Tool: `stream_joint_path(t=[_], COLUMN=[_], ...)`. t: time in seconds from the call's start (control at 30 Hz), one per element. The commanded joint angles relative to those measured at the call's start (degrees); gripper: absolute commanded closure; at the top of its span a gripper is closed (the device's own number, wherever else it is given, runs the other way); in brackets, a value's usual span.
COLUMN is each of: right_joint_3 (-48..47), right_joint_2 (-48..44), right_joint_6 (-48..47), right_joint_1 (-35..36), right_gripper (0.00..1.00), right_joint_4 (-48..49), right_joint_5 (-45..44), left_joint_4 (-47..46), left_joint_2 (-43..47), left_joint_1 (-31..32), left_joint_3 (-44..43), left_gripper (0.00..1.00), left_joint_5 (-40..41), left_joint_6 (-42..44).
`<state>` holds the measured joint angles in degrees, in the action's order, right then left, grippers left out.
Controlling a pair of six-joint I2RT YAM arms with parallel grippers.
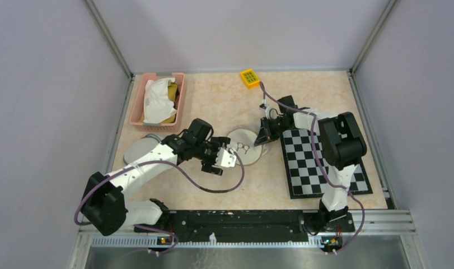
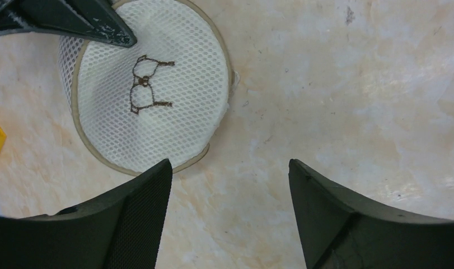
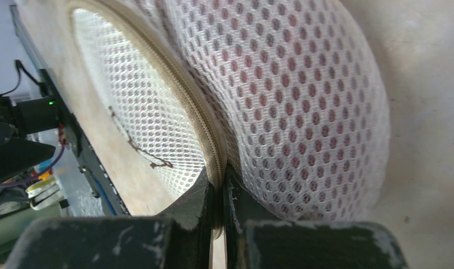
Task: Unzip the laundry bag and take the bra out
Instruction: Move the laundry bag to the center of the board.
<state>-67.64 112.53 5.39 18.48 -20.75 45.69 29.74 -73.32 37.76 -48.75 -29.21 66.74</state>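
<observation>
- your laundry bag (image 1: 244,147), a round white mesh pouch with a tan zipper rim, lies on the table (image 1: 213,106) between the two arms.
- your right gripper (image 3: 218,196) is pinched tight on the zipper rim at the bag's edge, jaws nearly meeting.
- your left gripper (image 2: 230,168) hovers over bare table just beside the bag, jaws spread wide and holding nothing.
- a brown bra outline (image 2: 143,84) is stitched on the bag's flat face.
- something reddish shows through the mesh side in the right wrist view, but you cannot tell what it is.
- a pink basket (image 1: 157,101) holding white cloth sits at the far left.
- a checkerboard (image 1: 319,162) lies under your right arm.
</observation>
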Motion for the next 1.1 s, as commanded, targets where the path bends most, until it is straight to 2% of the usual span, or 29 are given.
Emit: stream_joint_path(t=[0.0,0.1,0.17,0.33,0.6,0.7,0.83,0.93,1.0,1.07], right_joint_3=[-2.4,-2.9,-3.1,-3.2,-6.0,-6.5,-6.4,-7.3,-7.5,-7.1], right_joint_2=[2.7,3.7,4.1,4.2,3.4,3.6,2.7,1.3,-0.9,-4.3], right_joint_6=[-3.4,-3.5,-4.0,-5.1,-11.8,-11.8,-11.9,-12.5,-13.0,-12.9], right_joint_1=[0.4,0.3,0.3,0.3,0.4,0.5,0.8,0.7,0.3,-0.7], right_gripper=[1.0,1.0,1.0,1.0,0.98,0.98,0.93,0.88,0.83,0.7], right_joint_4=[-1.1,-0.9,-0.6,0.2,-2.4,-2.6,-2.3,-2.8,-2.3,-1.0], right_joint_5=[-9.9,-11.5,-12.1,-11.5,-10.6,-9.8,-8.4,-7.3,-6.8,-6.1], left_joint_4=[-11.1,-17.7,-25.5,-35.9,-41.4,-42.9,-41.8,-33.4,-25.8,-21.4], left_joint_2=[-1.5,-2.3,-2.5,-6.4,-12.1,-13.1,-12.6,-12.9,-13.3,-13.1], left_joint_1=[1.8,2.7,3.7,4.5,4.6,4.5,4.7,4.7,4.7,4.6], left_joint_3=[5.1,8.7,11.7,14.5,15.1,15.6,14.7,9.4,5.2,2.9], left_gripper=[0.24,0.35,0.42,0.43,0.53,0.62,0.8,0.97,1.0,1.0], left_joint_5=[1.8,2.1,4.0,6.8,10.0,10.5,9.3,8.9,8.6,8.1], left_joint_6=[12.1,16.0,16.9,20.4,21.4,21.1,18.5,11.9,5.5,1.1])
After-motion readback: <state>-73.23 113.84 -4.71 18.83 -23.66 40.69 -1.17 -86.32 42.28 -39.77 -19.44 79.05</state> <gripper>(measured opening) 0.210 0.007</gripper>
